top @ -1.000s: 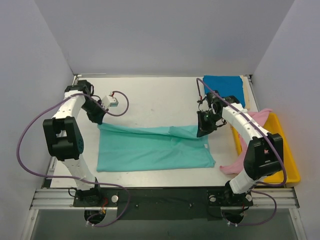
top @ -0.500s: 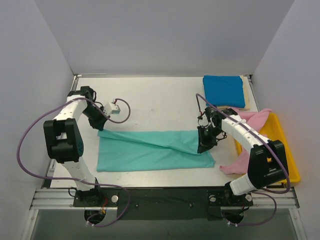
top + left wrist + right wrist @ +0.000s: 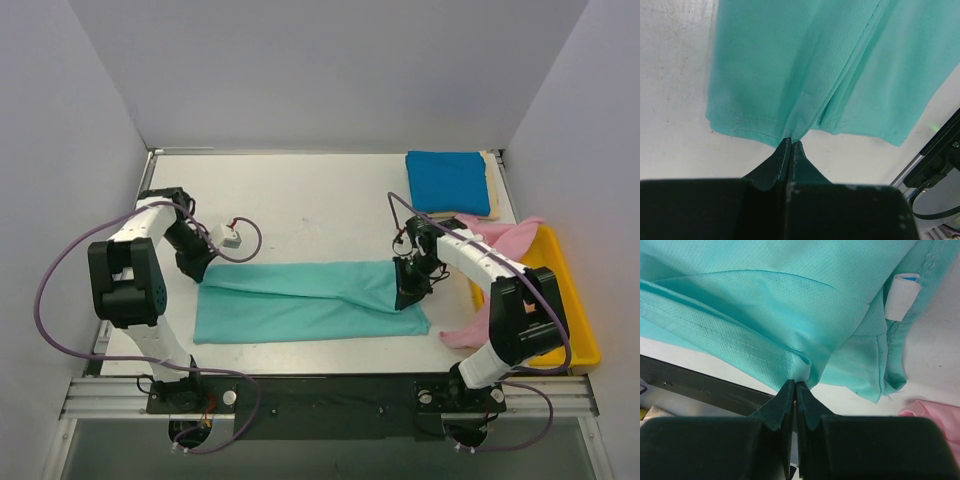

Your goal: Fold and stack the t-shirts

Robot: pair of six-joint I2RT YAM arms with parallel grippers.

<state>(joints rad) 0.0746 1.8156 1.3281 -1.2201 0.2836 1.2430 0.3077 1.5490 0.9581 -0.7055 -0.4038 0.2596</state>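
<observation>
1. soft teal-green cloth t-shirt (image 3: pixel 300 300) lies mid-table, long axis left to right.
2. left gripper (image 3: pixel 790 142) and right gripper (image 3: pixel 795 384) each clamp a pinch of it, one per end.
3. near hem lies toward the arm bases (image 3: pixel 190 392): likely fold direction.

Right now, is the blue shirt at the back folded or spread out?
Folded: the blue shirt lies as a neat, compact rectangle with straight edges.

White table (image 3: pixel 320 200) with teal t-shirt (image 3: pixel 300 305), cream t-shirt (image 3: pixel 492 190), yellow tray (image 3: pixel 570 300)
</observation>
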